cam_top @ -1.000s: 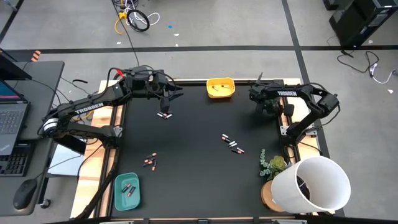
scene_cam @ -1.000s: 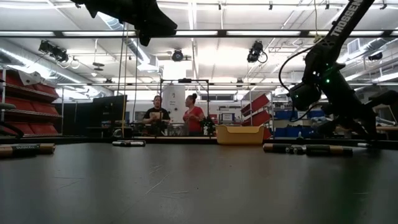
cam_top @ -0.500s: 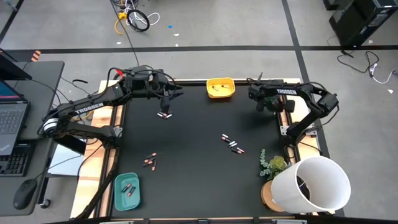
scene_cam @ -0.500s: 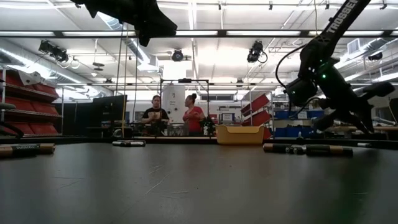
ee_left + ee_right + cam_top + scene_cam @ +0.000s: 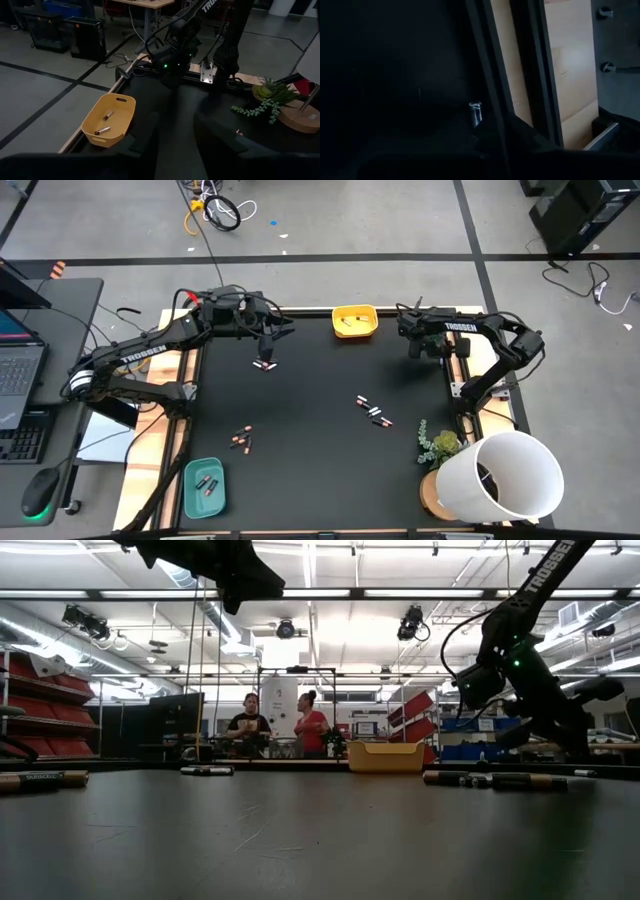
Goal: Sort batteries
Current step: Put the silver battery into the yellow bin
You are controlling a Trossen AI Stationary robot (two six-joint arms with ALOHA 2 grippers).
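Note:
Batteries lie in loose groups on the black table: one pair (image 5: 265, 365) below my left gripper (image 5: 280, 332), one group (image 5: 372, 411) right of the middle, and one (image 5: 241, 440) near the left. More lie in the yellow tray (image 5: 354, 321) at the far edge and in the teal tray (image 5: 203, 485) at the near left. My left gripper (image 5: 175, 120) hangs high, open and empty, pointing toward the yellow tray (image 5: 107, 120). My right gripper (image 5: 412, 340) hovers right of the yellow tray near the table's right edge, empty, above a small battery (image 5: 475, 112). My right gripper has nothing between its two fingertips, which slant down. The battery's silvery end (image 5: 475, 106) shows beyond the dark fingers; these hide the rest of it. It lies on the table.
A white bucket (image 5: 510, 475) and a small plant (image 5: 438, 445) stand at the near right corner. A wooden board (image 5: 570, 65) borders the table's right edge. Two people (image 5: 280, 725) stand in the room far behind the table.
My right gripper has rolled a little at the wrist and edged toward the yellow tray, still empty. My left gripper has kept still.

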